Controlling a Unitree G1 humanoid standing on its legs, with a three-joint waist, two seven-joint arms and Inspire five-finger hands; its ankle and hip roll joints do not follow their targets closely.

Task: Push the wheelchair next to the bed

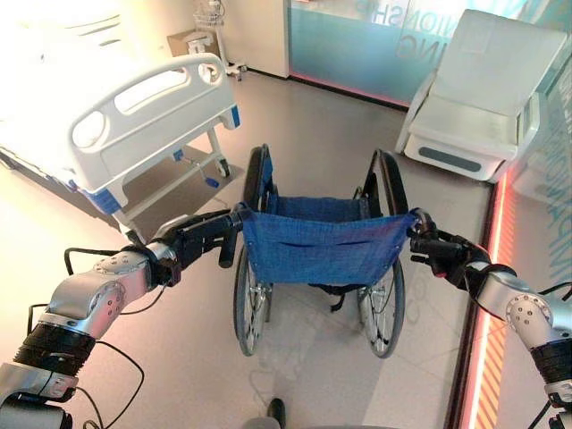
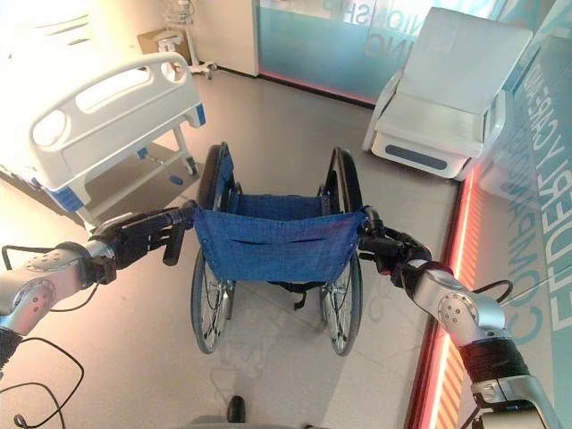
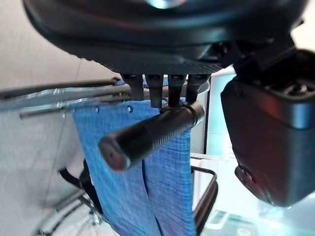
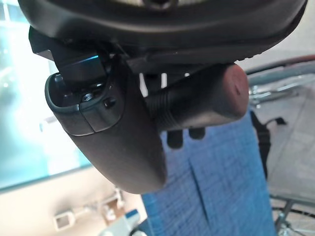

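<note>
We see strong light washing out the bed [image 1: 54, 80] at upper left, a red glowing strip [image 1: 487, 295] along the floor's right side, soft shadows beneath the wheelchair [image 1: 322, 259], and blurred nearby wrist-view surfaces.

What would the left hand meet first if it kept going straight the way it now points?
The left hand is curled on the wheelchair's left push handle, pointing ahead and slightly right. Straight on, it would probably meet the blue backrest edge and left wheel first; the bed lies off to the left.
</note>
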